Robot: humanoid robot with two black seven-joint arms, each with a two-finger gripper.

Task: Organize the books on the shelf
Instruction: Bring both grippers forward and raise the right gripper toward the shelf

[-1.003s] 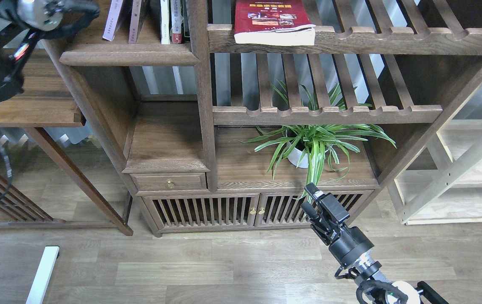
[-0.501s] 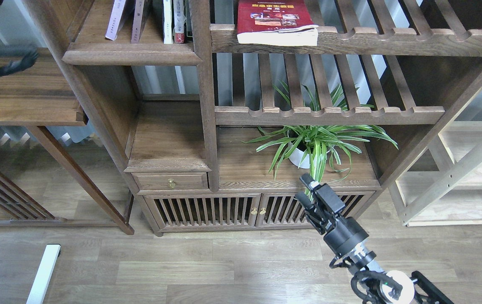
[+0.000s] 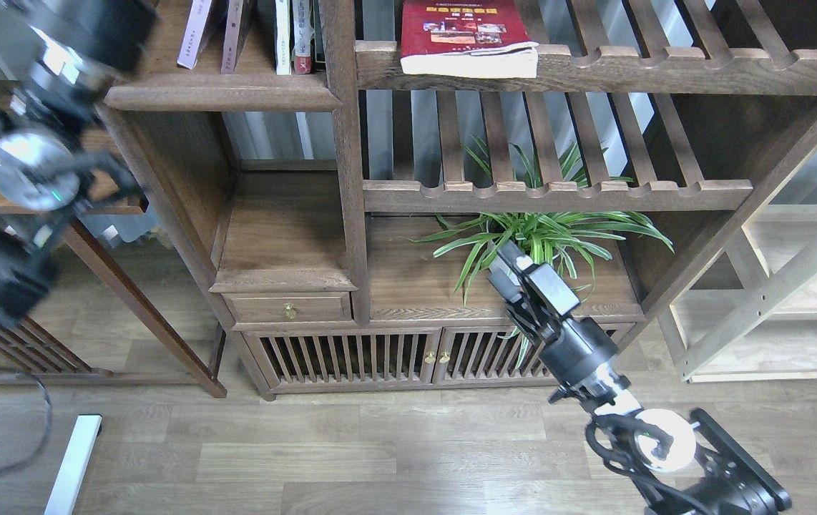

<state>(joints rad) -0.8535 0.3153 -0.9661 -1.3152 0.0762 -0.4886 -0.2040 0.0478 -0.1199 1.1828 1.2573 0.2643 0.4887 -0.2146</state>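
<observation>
Right arm entering from the lower right corner, stretched up and to the left, black links with a white round joint cap near the wrist. Right gripper at its far end, raised and tilted leftward, two dark fingers lying close together, gap between them not discernible. Left arm filling the left edge, blurred, bent, with a silvery round joint at mid-height and cables hanging below. Left gripper lost at the top left corner, not made out.
</observation>
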